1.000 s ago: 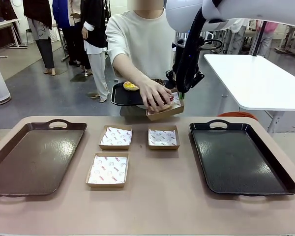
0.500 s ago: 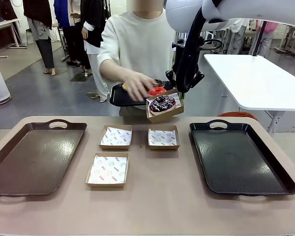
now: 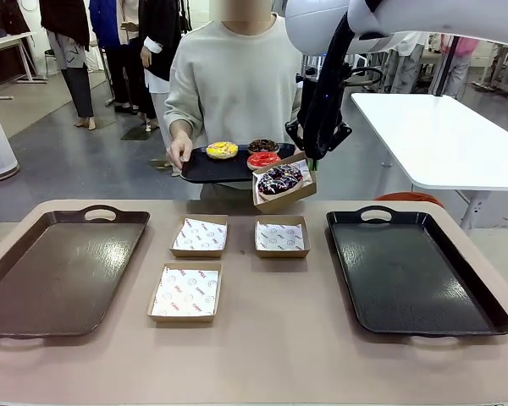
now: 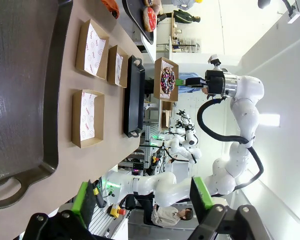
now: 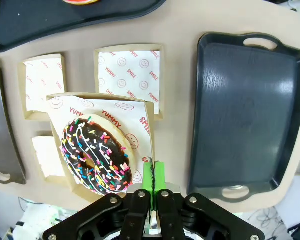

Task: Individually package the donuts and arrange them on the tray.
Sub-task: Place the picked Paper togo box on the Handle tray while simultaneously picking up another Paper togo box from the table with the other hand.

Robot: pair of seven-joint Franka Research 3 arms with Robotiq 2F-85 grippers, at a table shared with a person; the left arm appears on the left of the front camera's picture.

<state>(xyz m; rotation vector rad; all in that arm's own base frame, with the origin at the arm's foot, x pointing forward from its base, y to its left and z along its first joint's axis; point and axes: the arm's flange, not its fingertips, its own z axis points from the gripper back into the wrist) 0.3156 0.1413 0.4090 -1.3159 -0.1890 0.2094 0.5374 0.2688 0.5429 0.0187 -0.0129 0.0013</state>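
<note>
Right jaws pinch the rim of a box [image 3: 285, 197] holding a sprinkled donut [image 3: 279, 178], raised off the surface [image 3: 271, 338]. Left jaws stand wide open, empty.

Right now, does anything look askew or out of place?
Only the cardboard box pinched at one wall by the right gripper: it hangs tilted in the air, with the sprinkled donut leaning in it. Nothing spilled or damaged.

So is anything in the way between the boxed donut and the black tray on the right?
No, nothing visible. The right fingers hold the box with the donut up in the air. The right tray is bare, and the three empty boxes sit on the table left of it.
</note>
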